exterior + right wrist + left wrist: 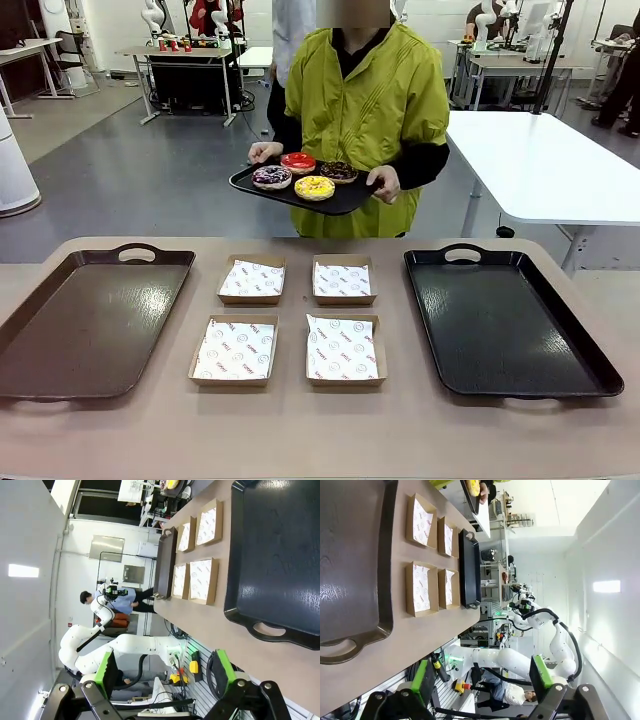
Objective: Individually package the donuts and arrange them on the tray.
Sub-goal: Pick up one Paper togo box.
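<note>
Across the table a person holds a small black serving tray [345, 200] carrying the donuts: a red one [298, 161], a chocolate one [339, 171], a yellow one [314, 187] and a purple one with white drizzle [272, 177]. The yellow donut [474, 486] also peeks in at the top of the left wrist view. My left gripper [482, 677] hangs open off the table's near side, with nothing between its green pads. My right gripper [165, 675] is likewise open and empty, back from the table edge.
On the table lie a large brown tray [90, 320] at the left and a large black tray [505, 320] at the right. Between them sit several shallow cardboard boxes [234, 350] lined with printed paper. A white table [550, 160] stands behind at the right.
</note>
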Motion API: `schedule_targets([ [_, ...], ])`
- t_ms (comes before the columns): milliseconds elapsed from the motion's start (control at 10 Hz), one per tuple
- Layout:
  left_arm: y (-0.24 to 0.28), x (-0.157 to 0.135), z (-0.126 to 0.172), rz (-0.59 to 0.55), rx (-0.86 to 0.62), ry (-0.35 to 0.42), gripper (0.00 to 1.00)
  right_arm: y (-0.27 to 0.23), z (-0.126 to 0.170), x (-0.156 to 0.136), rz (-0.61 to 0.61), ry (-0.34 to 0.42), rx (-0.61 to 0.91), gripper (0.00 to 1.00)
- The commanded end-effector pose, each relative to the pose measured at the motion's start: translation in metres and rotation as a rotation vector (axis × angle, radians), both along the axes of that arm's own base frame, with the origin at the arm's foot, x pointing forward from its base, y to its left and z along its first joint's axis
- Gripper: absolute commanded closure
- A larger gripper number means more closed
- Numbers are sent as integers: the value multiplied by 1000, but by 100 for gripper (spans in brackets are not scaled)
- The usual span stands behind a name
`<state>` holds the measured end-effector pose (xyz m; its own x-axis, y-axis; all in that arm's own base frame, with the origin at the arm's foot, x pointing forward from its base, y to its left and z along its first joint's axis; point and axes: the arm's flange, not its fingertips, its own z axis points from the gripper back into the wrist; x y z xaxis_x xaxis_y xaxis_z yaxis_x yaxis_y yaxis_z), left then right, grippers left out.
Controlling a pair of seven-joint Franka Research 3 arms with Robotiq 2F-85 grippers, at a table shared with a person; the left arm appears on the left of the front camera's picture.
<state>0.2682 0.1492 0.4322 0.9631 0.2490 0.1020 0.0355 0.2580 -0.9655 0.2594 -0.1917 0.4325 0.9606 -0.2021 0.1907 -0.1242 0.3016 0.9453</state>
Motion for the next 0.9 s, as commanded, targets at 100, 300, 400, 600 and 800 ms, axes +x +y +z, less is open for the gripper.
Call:
schedule_targets([
  [100,1,2,0,15,-5,-14,0,0,-1,-1,-1,-5,14,0],
  [300,1,2,0,15,-5,-14,0,0,-1,-1,-1,-5,14,0],
  [400,1,2,0,15,-5,-14,0,0,-1,-1,-1,-5,14,0],
  [600,1,2,0,15,-5,-14,0,0,-1,-1,-1,-5,14,0],
  [800,1,2,0,15,-5,-14,0,0,-1,-1,-1,-5,14,0],
])
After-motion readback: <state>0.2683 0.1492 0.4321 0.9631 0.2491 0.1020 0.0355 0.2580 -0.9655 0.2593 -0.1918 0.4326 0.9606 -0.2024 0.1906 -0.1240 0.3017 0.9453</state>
